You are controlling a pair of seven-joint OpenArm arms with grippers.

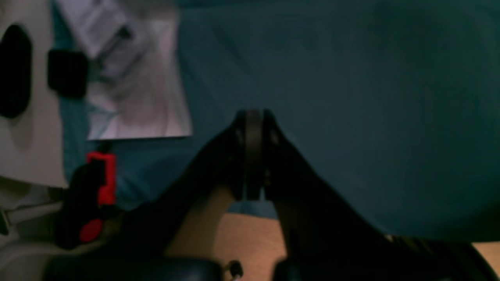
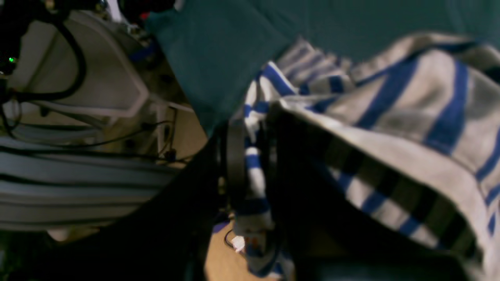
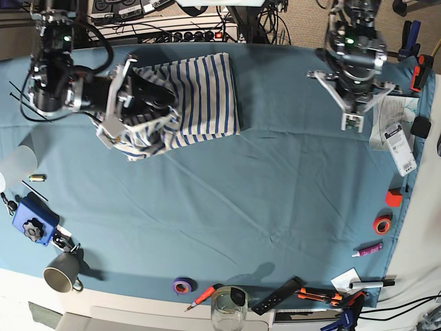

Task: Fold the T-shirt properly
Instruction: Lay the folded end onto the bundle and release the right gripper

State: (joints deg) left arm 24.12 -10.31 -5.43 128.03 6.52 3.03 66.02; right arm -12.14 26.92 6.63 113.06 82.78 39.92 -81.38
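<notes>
Seemingly the fold was partway done; the T-shirt lay at the far edge of the teal table cloth, already gathered into a narrower bundle, yet its near-left part was rumpled and lifted; the right gripper had its jaws narrowed onto a striped edge of the fabric, holding it up; the left gripper hung over bare cloth well apart from the shirt, jaws pressed together on nothing; smoothing and at least one more neat fold probably remained
</notes>
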